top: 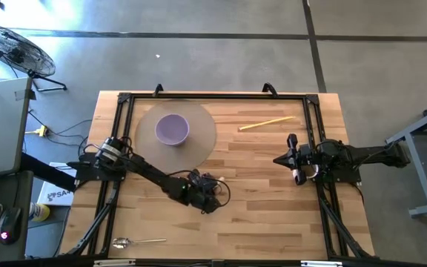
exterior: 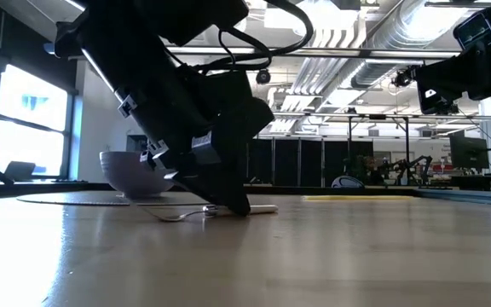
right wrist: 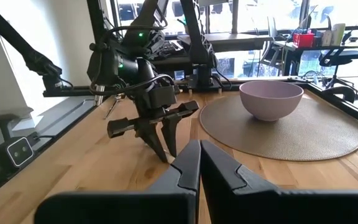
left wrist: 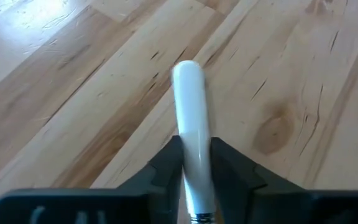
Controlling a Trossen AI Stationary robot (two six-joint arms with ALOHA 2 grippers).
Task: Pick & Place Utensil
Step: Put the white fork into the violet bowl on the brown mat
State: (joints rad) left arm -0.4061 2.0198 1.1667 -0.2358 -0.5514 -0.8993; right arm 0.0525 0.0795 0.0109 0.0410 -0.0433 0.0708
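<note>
A fork with a white handle (left wrist: pixel 190 112) and metal tines (exterior: pixel 174 216) lies on the wooden table near its middle. My left gripper (left wrist: pixel 194 149) has come down on it from above and is shut on its handle; in the high view the left gripper (top: pixel 202 193) hides the fork. My right gripper (right wrist: pixel 199 158) is shut and hovers above the table's right side (top: pixel 293 157), touching nothing. A purple bowl (top: pixel 173 130) stands on a round grey mat (top: pixel 202 133). My left gripper pinches the fork's white handle (left wrist: pixel 194 168) between its two fingers (left wrist: pixel 166 165), slanting down from above. The fingers stand across the handle, whose free end (left wrist: pixel 186 68) sticks out beyond them. In the low view the fork (exterior: pixel 262 209) lies flat on the table.
A yellow stick (top: pixel 267 123) lies toward the far right of the table. A metal spoon (top: pixel 136 242) lies by the near left edge. A black frame (top: pixel 213 96) runs around the table's edges. Bare wood lies between the two grippers.
</note>
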